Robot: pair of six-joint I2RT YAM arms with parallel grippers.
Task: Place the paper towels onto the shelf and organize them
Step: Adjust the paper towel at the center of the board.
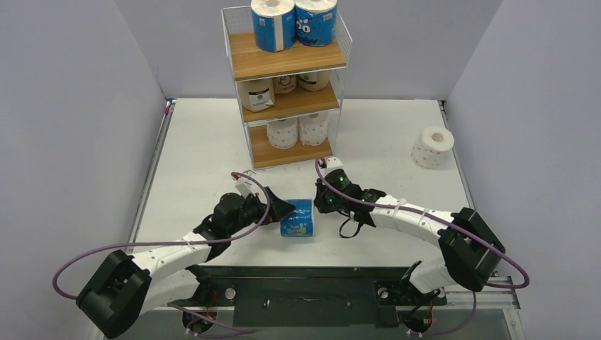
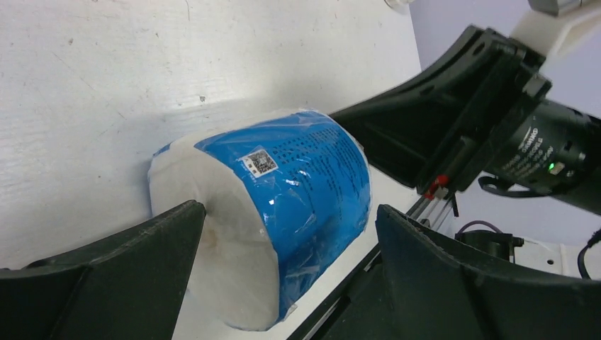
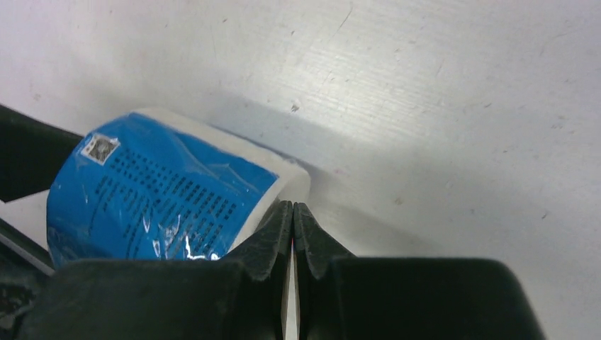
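Wide white table (image 1: 212, 142), and the shelf (image 1: 248, 64) stands at twelve o'clock: two blue rolls on top, tan ones in the middle, two white ones below. Down at six o'clock, the left gripper (image 1: 285, 210) is spread wide, released, straddling the blue roll (image 1: 297, 218) lying on its side. At the roll's three o'clock, the right gripper (image 3: 293, 209) is clenched on nothing. A lone white roll (image 1: 432, 146) sits at two o'clock.

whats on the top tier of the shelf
A left blue roll and a right blue roll stand upright, side by side, on the top board. The board behind them is covered by the rolls.
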